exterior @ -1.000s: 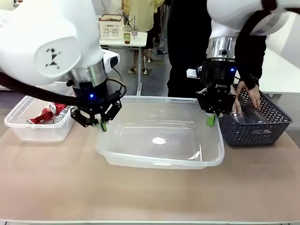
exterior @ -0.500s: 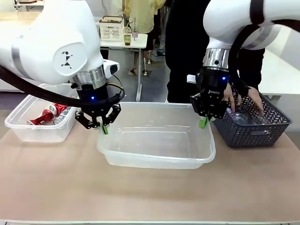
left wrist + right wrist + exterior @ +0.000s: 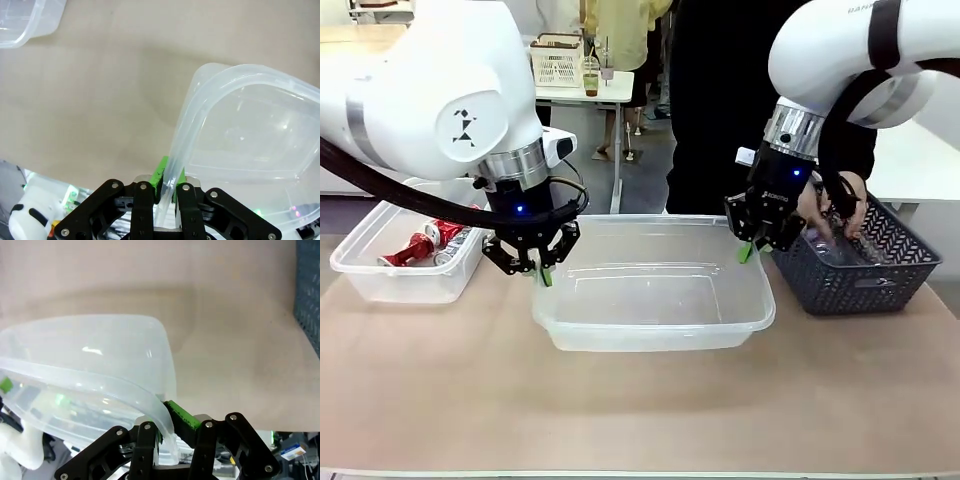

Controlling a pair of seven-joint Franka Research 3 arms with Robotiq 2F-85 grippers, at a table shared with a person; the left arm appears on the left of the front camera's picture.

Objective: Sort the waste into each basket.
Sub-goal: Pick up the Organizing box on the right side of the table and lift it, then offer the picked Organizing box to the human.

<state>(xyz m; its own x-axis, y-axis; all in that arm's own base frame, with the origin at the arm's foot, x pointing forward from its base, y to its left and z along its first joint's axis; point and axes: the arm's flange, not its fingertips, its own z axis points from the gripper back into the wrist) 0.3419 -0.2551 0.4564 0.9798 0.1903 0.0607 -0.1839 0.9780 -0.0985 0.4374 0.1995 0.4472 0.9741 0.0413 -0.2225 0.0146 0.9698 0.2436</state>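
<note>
The tan bench (image 3: 640, 420) is filling the lower frame. The big clear tub (image 3: 650, 300) is in the middle. The dark basket (image 3: 860, 285) is sitting at the right, with a person's hand (image 3: 830, 215) reaching inside. The small clear tub (image 3: 400, 282) is sitting at the left, holding red cans (image 3: 420, 245). The left pincer (image 3: 542, 272) is squeezing the big tub's left rim, and the right pincer (image 3: 748, 250) is squeezing its right rim.

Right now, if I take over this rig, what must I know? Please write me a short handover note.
The left gripper is shut on the left rim of the large clear tub.
The right gripper is shut on its right rim.
The small clear tub, at the robot's left, holds red cans.
The dark basket is at the right, with the person's hand inside it beside what looks like clear plastic.
Done: cans sorted.
Left, likely: position the large tub, which has no waste in it yet, and put the clear plastic into it.
</note>
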